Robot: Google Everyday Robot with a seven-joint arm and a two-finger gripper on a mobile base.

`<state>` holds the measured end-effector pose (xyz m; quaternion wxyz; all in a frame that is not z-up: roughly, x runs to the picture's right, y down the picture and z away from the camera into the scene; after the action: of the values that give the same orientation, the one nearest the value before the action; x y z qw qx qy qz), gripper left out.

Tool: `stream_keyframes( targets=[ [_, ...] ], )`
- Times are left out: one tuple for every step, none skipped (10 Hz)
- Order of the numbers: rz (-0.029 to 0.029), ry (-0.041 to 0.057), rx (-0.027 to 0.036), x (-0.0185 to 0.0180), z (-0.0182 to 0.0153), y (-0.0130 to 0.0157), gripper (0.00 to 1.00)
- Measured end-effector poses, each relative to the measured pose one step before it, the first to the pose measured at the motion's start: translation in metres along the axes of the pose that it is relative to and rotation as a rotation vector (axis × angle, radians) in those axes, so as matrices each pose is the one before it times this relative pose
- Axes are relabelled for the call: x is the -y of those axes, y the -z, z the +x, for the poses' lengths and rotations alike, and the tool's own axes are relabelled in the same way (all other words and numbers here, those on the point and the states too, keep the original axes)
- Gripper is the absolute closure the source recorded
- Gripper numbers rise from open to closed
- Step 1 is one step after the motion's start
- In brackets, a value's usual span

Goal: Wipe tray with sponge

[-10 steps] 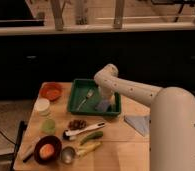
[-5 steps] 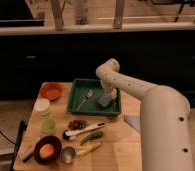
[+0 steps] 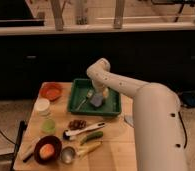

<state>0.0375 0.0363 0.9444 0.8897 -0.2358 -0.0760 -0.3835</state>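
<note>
We see the white arm (image 3: 141, 100) filling the right side of the view. It bends at an elbow above the table's far edge and reaches down into the tray. The wooden table (image 3: 116, 150) is next in size. On its far half sits the green tray (image 3: 76, 95), with raised sides.

The gripper (image 3: 100, 95) is low inside the tray, right of its middle, directly over the sponge (image 3: 96, 102). It is shut. The sponge, a small grey-blue block, rests on the tray floor near the front wall.

A light utensil (image 3: 83, 102) lies slanted in the tray's left half, apart from the sponge.

Left of the tray stands a round orange bowl (image 3: 51, 91). At the near left corner is a dark bowl (image 3: 47, 149) holding something orange.

In front of the tray lie a white-handled tool (image 3: 86, 130) and a green vegetable (image 3: 92, 136), and left of the tray a white tub (image 3: 42, 105).

A grey sheet (image 3: 128, 120) peeks from under the arm.
</note>
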Motion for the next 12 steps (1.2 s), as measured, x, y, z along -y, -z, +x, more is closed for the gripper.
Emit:
stream_keyframes(
  targets=[
    [0.00398,0.02317,0.00916,-0.00584,-0.00922,0.00247,0.98],
    [0.00055,0.02576,0.01492,-0.01309,-0.01224,0.00355,0.98],
    [-0.00097,0.00542,0.00378,-0.00755,-0.00257,0.00131,0.98],
    [-0.00064,-0.00595,0.00068,-0.01101,0.00284,0.00041,0.98],
    [-0.00801,-0.01870,0.00089,-0.01206,0.00891,0.00011,0.98],
    [-0.00719,-0.01650,-0.00548,-0.00699,0.00942,-0.00082,0.98],
    [-0.00911,-0.02827,-0.01158,-0.00689,0.01665,-0.00196,0.98],
    [-0.00287,-0.02858,-0.01032,0.00275,0.01537,-0.00309,0.98],
    [-0.00053,-0.01441,-0.00548,0.00511,0.00703,-0.00187,0.98],
    [-0.00007,-0.01188,-0.00489,0.00797,0.00627,-0.00145,0.98],
    [0.00408,-0.00345,-0.00311,0.00920,0.00365,-0.00026,0.98],
    [0.00985,0.00827,0.00869,0.01022,-0.00506,0.00232,0.98]
  ],
)
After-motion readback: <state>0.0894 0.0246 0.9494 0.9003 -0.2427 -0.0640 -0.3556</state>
